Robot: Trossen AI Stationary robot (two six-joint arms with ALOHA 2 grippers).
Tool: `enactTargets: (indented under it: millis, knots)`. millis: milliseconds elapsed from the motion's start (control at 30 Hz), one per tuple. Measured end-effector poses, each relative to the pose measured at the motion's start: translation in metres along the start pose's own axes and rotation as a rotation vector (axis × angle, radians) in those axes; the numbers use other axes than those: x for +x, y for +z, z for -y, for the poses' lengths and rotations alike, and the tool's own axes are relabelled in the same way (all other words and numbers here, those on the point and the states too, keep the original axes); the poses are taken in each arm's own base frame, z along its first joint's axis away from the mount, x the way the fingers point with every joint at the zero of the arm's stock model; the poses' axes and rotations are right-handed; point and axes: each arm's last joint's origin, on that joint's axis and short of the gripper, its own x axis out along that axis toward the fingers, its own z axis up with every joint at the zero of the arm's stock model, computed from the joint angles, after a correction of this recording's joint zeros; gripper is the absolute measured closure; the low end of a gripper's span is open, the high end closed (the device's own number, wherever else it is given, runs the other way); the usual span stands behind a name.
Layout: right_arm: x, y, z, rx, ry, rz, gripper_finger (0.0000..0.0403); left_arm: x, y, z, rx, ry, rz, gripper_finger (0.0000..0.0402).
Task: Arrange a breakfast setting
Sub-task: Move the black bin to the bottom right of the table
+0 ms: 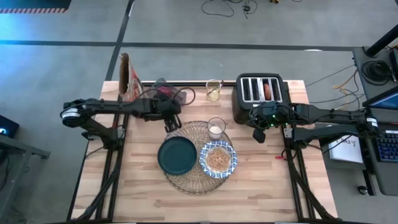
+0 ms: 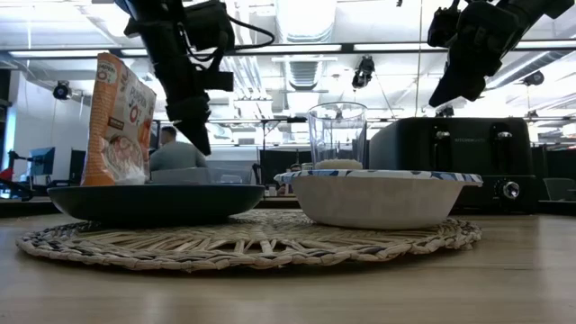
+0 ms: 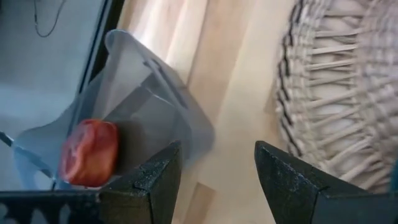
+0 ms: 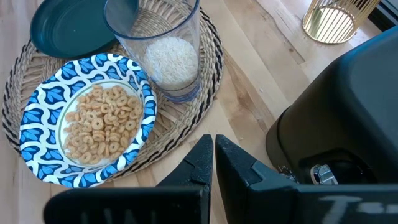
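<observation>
We saw the left gripper (image 1: 170,125) with its fingers apart and empty, raised over the worktop (image 1: 261,180) just beyond the far-left edge of the woven placemat (image 1: 186,177), near a clear bag (image 3: 143,106). The right gripper (image 1: 259,135) had its fingers pressed together, empty, in front of the black toaster (image 1: 260,93). On the placemat sat the teal plate (image 1: 176,155), the patterned bowl (image 1: 218,159) of cereal and the glass (image 1: 216,128).
</observation>
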Motion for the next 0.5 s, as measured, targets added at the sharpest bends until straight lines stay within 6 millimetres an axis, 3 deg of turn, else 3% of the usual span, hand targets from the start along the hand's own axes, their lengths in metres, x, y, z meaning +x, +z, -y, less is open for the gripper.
enactTargets:
  millis: [200,500]
  knots:
    - [0.000,0.000,0.000,0.000,0.000,0.000,0.0394,0.011,-0.001,-0.013,-0.027,0.024,-0.029,0.0216]
    - [0.000,0.000,0.000,0.000,0.000,0.000,0.0394,0.046,-0.001,-0.019,-0.047,-0.002,-0.106,0.0217]
